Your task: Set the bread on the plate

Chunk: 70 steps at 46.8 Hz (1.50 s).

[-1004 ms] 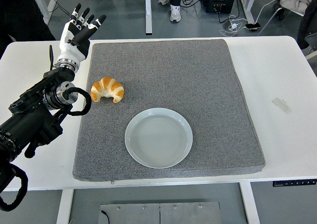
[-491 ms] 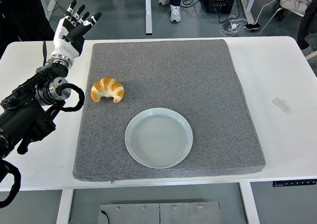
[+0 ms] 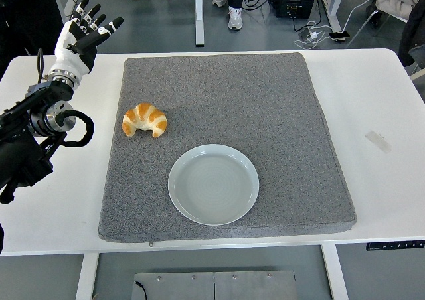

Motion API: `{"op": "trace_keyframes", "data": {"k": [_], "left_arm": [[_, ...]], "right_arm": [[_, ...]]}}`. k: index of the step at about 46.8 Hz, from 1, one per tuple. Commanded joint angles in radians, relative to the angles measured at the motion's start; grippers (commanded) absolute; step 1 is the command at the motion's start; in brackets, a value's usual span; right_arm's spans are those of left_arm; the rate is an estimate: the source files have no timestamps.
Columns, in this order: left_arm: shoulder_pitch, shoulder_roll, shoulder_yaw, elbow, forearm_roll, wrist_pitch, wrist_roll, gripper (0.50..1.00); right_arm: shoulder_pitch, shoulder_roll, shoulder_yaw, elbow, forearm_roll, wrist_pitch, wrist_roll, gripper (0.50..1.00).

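bread (image 3: 145, 120): on grey mat (image 3: 265, 101), well apart from fingers (image 3: 99, 29) | plate (image 3: 213, 184): empty | left hand (image 3: 78, 41): raised over table's far-left corner, fingers spread, holding nothing

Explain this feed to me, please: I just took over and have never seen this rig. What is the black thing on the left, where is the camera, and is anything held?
There is one picture for this moment, taken from a camera high on the robot's own side, looking down over a white table. The black thing is the robot's left arm, ending in a white and black left hand with five fingers spread, raised over the table's far left corner and holding nothing. The right arm is out of view. A grey mat covers the middle of the table. On it lie a croissant, the bread, and nearer to you an empty plate. The two do not touch.
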<state>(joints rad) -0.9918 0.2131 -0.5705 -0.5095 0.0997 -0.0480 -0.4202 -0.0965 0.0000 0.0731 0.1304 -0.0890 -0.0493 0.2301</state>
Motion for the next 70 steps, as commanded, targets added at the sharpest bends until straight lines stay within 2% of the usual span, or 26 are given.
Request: {"op": "trace_keyframes", "data": {"k": [1,11,16,24,27,31,38,46,50,60,70], "left_arm": [[-0.021,0.06,0.069,-0.023,0.0,0.0,0.003,0.972],[-0.099,0.169,0.265,-0.073,0.002,0.0,0.027,0.972],[-0.123,0.186,0.346,-0.101,0.021,0.0,0.043,0.974],[-0.162,0.2,0.449,-0.127,0.158,-0.006,0.051,0.974],[-0.183,0.216,0.491,-0.165,0.196,-0.006,0.064,0.974],[-0.196,0.262,0.538,-0.217,0.207,-0.006,0.058,0.974],[-0.229,0.273,0.632,-0.28,0.268,-0.001,0.069,0.972],[-0.249,0.307,0.681,-0.365,0.282,0.005,0.074,0.974],[-0.265,0.325,0.687,-0.411,0.333,0.028,0.086,0.974],[-0.275,0.364,0.69,-0.518,0.515,0.086,0.167,0.972],[-0.275,0.379,0.695,-0.578,0.676,0.132,0.231,0.972]], "right_arm": [[0.0,0.0,0.001,0.0,0.0,0.0,0.0,1.0],[0.0,0.0,0.001,0.0,0.0,0.0,0.0,1.0],[0.0,0.0,0.001,0.0,0.0,0.0,0.0,1.0],[0.0,0.0,0.001,0.0,0.0,0.0,0.0,1.0],[0.0,0.0,-0.001,0.0,0.0,0.0,0.0,1.0],[0.0,0.0,0.001,0.0,0.0,0.0,0.0,1.0],[0.0,0.0,0.001,0.0,0.0,0.0,0.0,1.0],[0.0,0.0,0.001,0.0,0.0,0.0,0.0,1.0],[0.0,0.0,0.001,0.0,0.0,0.0,0.0,1.0],[0.0,0.0,0.001,0.0,0.0,0.0,0.0,1.0],[0.0,0.0,-0.001,0.0,0.0,0.0,0.0,1.0]]}}
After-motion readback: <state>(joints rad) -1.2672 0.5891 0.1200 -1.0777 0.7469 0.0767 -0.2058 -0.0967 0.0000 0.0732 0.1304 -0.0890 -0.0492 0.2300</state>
